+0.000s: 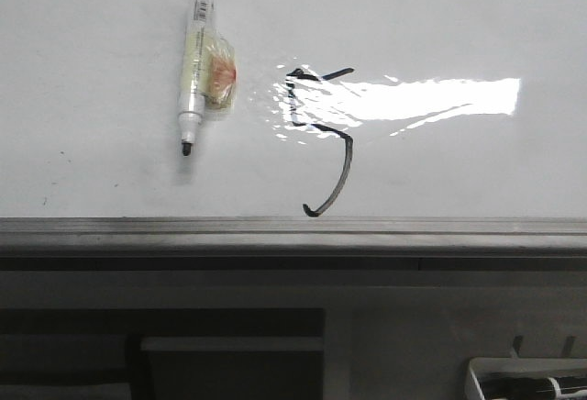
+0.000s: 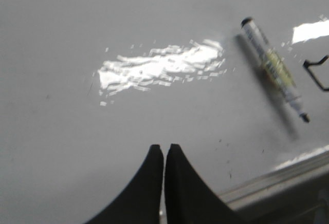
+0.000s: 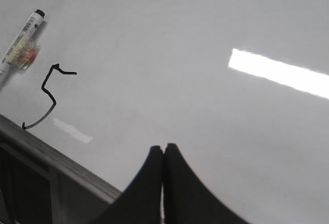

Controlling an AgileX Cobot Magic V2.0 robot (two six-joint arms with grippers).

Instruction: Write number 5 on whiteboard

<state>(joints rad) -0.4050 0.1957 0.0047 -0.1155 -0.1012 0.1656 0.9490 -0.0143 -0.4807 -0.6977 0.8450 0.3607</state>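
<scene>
A white marker pen (image 1: 194, 61) with a black end cap and an exposed dark tip lies uncapped, its tip pointing toward the near edge, with a crumpled wad of clear tape (image 1: 220, 73) showing a reddish patch stuck to the middle of its barrel. Below the near edge, a dark recessed shelf space holds a flat grey panel (image 1: 231, 345). At the lower right corner of the front view sits part of a white tray (image 1: 477, 383) with something dark inside that cannot be made out.
</scene>
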